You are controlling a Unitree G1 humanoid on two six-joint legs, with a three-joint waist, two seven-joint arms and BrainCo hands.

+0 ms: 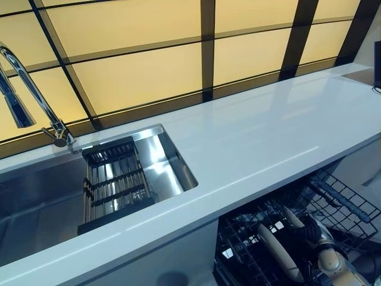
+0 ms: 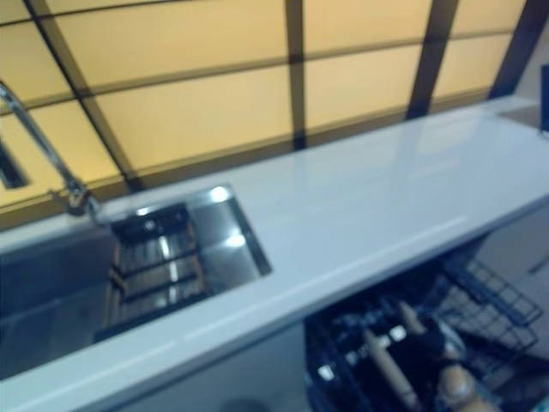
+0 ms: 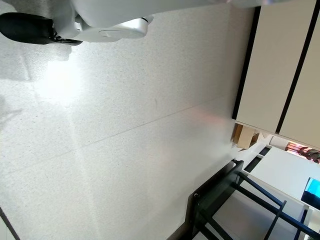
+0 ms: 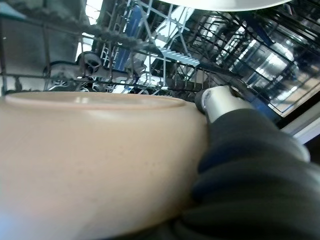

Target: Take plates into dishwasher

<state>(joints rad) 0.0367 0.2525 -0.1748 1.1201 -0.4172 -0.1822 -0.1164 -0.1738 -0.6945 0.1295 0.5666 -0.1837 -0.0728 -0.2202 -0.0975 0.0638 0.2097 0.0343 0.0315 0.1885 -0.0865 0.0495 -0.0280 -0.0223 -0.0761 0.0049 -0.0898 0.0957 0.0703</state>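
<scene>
The right hand (image 1: 314, 233) is down in the dishwasher rack (image 1: 348, 205) below the counter's (image 1: 256, 137) front edge, thumb curled on a plate's (image 4: 90, 160) rim, pinching it. Judging by this, the plate is being loaded; next it needs standing between the rack's tines, then releasing. The plate is tan, matte, faintly speckled. The left hand is empty, above the floor.

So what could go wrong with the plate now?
The right hand holds the tan plate on edge among the wires of the dishwasher rack. It could knock a wire, or another plate standing close beside it, and chip. If it misses a slot, it might tip over once released.
</scene>
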